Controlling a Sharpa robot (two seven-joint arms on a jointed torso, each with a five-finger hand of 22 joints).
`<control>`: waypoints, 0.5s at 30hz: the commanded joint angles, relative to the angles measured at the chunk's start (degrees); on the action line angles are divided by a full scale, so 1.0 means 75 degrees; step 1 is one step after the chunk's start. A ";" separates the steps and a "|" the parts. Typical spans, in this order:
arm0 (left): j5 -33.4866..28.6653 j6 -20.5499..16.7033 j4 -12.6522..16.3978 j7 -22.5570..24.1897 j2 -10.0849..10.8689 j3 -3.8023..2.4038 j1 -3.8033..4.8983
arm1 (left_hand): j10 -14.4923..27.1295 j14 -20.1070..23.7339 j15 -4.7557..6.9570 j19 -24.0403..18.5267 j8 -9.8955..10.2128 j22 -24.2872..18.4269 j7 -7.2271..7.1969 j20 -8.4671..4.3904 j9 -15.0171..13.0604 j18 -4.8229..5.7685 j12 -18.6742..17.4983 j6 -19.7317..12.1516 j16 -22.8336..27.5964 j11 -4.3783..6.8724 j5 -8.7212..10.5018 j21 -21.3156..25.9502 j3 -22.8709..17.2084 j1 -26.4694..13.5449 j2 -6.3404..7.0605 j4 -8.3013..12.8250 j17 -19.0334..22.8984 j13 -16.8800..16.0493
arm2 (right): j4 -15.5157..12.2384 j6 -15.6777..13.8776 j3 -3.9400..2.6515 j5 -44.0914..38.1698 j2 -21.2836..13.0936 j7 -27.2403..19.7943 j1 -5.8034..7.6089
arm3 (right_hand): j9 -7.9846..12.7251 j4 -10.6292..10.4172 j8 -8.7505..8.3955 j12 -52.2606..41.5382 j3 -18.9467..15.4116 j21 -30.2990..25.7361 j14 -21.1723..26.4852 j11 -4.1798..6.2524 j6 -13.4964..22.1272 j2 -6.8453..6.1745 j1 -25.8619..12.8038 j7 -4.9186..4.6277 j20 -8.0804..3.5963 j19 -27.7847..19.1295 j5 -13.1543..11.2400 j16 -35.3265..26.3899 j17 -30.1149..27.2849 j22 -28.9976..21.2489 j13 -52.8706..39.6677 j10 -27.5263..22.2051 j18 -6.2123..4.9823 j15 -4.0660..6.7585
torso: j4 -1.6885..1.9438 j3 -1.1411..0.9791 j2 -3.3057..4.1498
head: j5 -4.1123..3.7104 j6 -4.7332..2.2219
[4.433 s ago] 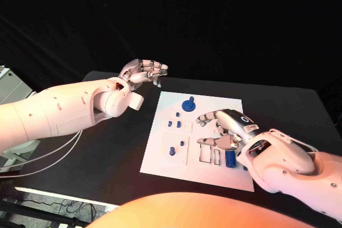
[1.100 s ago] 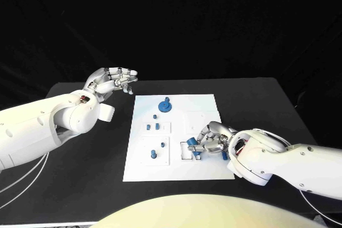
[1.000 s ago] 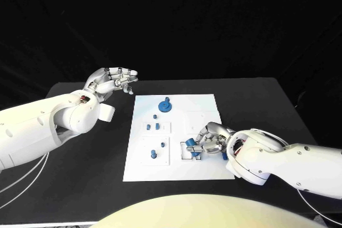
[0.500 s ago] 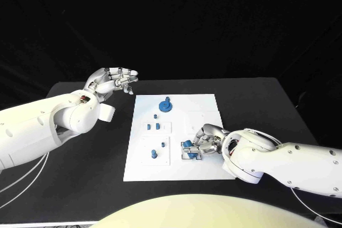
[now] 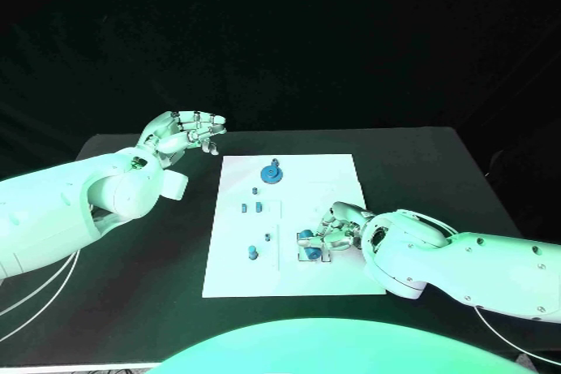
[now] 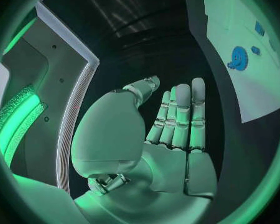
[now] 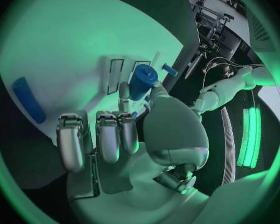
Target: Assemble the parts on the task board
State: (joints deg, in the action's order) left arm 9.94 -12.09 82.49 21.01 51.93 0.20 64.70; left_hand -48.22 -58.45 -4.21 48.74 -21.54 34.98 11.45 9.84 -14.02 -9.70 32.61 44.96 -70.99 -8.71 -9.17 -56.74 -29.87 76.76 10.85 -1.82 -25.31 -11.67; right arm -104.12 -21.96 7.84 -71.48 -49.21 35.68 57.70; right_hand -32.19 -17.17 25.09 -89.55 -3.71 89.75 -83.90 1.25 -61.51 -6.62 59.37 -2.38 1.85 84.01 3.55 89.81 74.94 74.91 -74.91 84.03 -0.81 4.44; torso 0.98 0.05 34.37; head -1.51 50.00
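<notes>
The white task board (image 5: 318, 179) lies in the middle of the black table. A blue gear (image 5: 271, 174) stands near its far edge, and small blue parts (image 5: 249, 207) sit in its left half. My right hand (image 5: 332, 233) is low over the board's near right area and pinches a chunky blue part (image 7: 142, 80) between thumb and finger, right beside the narrow slots (image 7: 115, 74). A long blue part (image 7: 28, 100) lies flat on the board further off. My left hand (image 5: 187, 131) hovers off the board's far left corner, fingers straight and apart (image 6: 177, 114), holding nothing.
The black table (image 5: 140, 252) has free room on both sides of the board. White cables (image 5: 35, 293) hang along my left arm at the table's left edge. The board's corner with the gear (image 6: 238, 58) shows past my left hand.
My right hand has shifted a little to the left over the board with the blue part in its fingers. The left hand has stayed where it was.
</notes>
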 commanded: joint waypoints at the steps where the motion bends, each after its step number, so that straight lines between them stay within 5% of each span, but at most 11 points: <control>1: -0.0003 0.0116 0.0028 0.0028 0.0001 -0.0005 0.0003 | 0.0048 0.0035 -0.0034 0.0054 -0.0048 -0.0006 0.0146 0.0022 0.0011 -0.0111 0.0033 -0.0064 -0.0036 0.0007 -0.0035 0.0044 -0.0008 -0.0067 0.0013 -0.0049 0.0012 -0.0003 | 0.0027 0.0094 0.0002 -0.0440 0.0014 0.0186 -0.0010 | -0.0004 0.0012 0.0054 0.0038 -0.0034 0.0033 -0.0813 0.0026 0.0075 -0.0011 -0.0318 -0.0032 -0.0075 0.0799 -0.0047 0.0025 0.2009 0.2011 -0.1939 0.0743 0.0107 0.0060 | 0.0003 0.0000 -0.0006 | -0.0007 0.0000; 11: -0.0003 0.0106 0.0040 0.0021 0.0025 -0.0005 0.0003 | 0.0048 0.0035 -0.0034 0.0054 -0.0048 -0.0006 0.0146 0.0022 0.0011 -0.0111 0.0033 -0.0064 -0.0036 0.0007 -0.0035 0.0044 -0.0008 -0.0067 0.0013 -0.0049 0.0012 -0.0003 | -0.0071 0.0073 0.0002 -0.0781 -0.0025 0.0181 -0.0022 | -0.0048 0.0005 0.0111 0.0108 -0.0500 0.0033 -0.0813 0.0020 0.0149 -0.0156 -0.0591 -0.0040 -0.0074 0.0799 -0.0079 0.0025 0.2009 0.2011 -0.1893 0.0708 0.0107 0.0057 | 0.0009 0.0001 -0.0006 | -0.0027 0.0000; 15: -0.0003 0.0104 0.0041 0.0022 0.0030 -0.0005 0.0003 | 0.0048 0.0035 -0.0034 0.0054 -0.0048 -0.0006 0.0146 0.0022 0.0011 -0.0111 0.0033 -0.0064 -0.0036 0.0007 -0.0035 0.0044 -0.0008 -0.0067 0.0013 -0.0049 0.0012 -0.0003 | -0.0207 -0.0008 0.0001 -0.0821 -0.0133 0.0059 -0.0037 | -0.0063 0.0020 0.0140 0.0098 -0.0411 0.0033 -0.0813 0.0017 0.0170 -0.0003 -0.0305 -0.0041 -0.0069 0.0799 -0.0028 0.0025 0.2009 0.2011 -0.1903 0.0714 0.0107 0.0053 | 0.0012 -0.0001 -0.0008 | -0.0021 0.0000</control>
State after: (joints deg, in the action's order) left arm 9.94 -12.08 82.61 20.87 52.18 0.20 64.70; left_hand -48.23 -58.45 -4.21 48.74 -21.54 34.98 11.46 9.84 -14.03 -9.70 32.61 44.96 -70.99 -8.70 -9.17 -56.75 -29.88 76.76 10.85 -1.82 -25.32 -11.67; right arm -105.39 -22.03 7.83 -75.65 -50.09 36.79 57.50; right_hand -32.62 -17.08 25.95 -88.88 -7.05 89.75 -83.82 1.34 -60.65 -6.44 56.62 -2.78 1.86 84.01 3.31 89.81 74.93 74.90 -74.91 83.93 -0.81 4.52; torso 1.05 0.04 34.32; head -1.71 50.00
